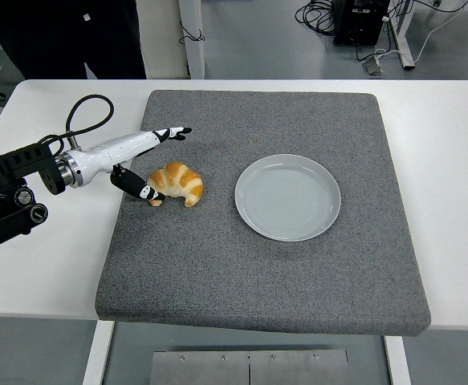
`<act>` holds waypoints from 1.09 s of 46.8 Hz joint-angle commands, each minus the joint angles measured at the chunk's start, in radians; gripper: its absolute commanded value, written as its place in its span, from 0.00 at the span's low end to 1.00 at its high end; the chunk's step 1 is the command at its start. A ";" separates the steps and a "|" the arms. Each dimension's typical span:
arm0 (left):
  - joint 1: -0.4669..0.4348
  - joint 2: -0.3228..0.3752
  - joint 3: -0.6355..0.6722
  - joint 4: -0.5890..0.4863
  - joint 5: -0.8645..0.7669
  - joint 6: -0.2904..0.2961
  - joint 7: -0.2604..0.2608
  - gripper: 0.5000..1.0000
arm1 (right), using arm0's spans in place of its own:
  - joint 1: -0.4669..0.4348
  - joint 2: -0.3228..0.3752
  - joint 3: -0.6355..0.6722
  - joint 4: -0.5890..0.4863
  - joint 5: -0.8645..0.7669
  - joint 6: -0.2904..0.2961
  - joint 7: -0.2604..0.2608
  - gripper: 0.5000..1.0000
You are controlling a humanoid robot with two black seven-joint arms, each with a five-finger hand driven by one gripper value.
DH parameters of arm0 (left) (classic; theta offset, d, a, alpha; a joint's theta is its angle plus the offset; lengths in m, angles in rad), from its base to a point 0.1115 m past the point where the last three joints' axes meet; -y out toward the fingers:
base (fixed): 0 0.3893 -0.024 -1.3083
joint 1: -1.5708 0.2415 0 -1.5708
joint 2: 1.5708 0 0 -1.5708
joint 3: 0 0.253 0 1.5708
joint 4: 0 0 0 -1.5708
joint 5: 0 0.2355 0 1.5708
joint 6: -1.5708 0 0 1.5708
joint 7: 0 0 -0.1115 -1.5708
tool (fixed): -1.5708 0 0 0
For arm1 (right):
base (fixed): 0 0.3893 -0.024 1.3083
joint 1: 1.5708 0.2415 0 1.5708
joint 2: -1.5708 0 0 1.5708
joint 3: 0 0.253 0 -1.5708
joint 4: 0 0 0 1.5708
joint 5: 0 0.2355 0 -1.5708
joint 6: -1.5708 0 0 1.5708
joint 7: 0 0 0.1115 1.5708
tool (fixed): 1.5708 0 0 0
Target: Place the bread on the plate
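Handling the golden-brown, crescent-shaped croissant (177, 182) calls for a light touch: judged by its look, it is light, soft and flaky, likely to crush or shed crust under a hard squeeze, though not slippery. It lies on the dark grey felt-like mat (258, 273) covering the white table (450, 144), in the mat's left half, well apart from the empty round pale grey-green plate (287, 197) to its right.

The left hand (141, 164) reaches in from the left with its fingers spread wide and holding nothing. The long fingers (168, 132) extend over the mat on the far side of the croissant, clear of it. The thumb (141, 191) sits at the croissant's left tip, touching or just beside it; contact cannot be confirmed. The right hand is out of view.

Recommended hold: take the croissant across its thick middle, thumb on the near-left flank and fingers on the far flank. Avoid pinching a tapered tip, which would probably tear or let the croissant swing. Apply only enough closing force to lift.
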 commanded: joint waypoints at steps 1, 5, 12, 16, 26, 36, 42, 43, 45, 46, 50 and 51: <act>0.003 -0.005 0.002 0.000 0.001 0.002 0.000 0.94 | 0.000 0.000 0.000 -0.001 0.002 0.000 0.000 1.00; 0.006 -0.014 0.002 0.001 0.002 0.014 0.001 0.94 | 0.000 0.000 0.000 -0.001 0.000 0.000 0.000 1.00; 0.002 -0.017 0.028 0.001 0.001 0.028 0.001 0.93 | 0.000 0.000 0.000 0.001 0.002 0.000 0.000 1.00; 0.000 -0.021 0.051 0.006 0.001 0.058 0.000 0.92 | 0.000 0.000 0.000 -0.001 0.000 0.000 0.000 1.00; 0.000 -0.051 0.063 0.033 0.001 0.065 -0.002 0.86 | 0.002 0.000 0.000 0.001 0.002 0.000 -0.001 1.00; 0.003 -0.066 0.064 0.058 0.001 0.066 -0.002 0.73 | 0.000 0.000 0.000 0.001 0.000 -0.002 0.000 1.00; 0.008 -0.066 0.066 0.066 0.001 0.066 -0.002 0.60 | 0.000 0.000 0.000 -0.001 0.000 0.000 0.000 1.00; 0.008 -0.066 0.066 0.067 0.001 0.065 -0.003 0.60 | 0.000 0.000 0.000 -0.001 0.000 0.000 0.000 1.00; 0.006 -0.066 0.072 0.067 0.001 0.065 -0.003 0.59 | 0.000 0.000 0.000 0.001 0.000 0.000 -0.001 1.00; 0.006 -0.066 0.077 0.067 0.001 0.065 -0.003 0.58 | 0.000 0.000 0.000 -0.001 0.000 0.000 0.000 1.00; 0.003 -0.066 0.081 0.069 -0.004 0.065 -0.003 0.53 | 0.000 0.000 0.000 0.001 0.000 0.000 0.000 1.00; 0.002 -0.067 0.081 0.067 -0.005 0.066 -0.003 0.50 | 0.000 0.000 0.000 0.001 0.000 0.000 0.000 1.00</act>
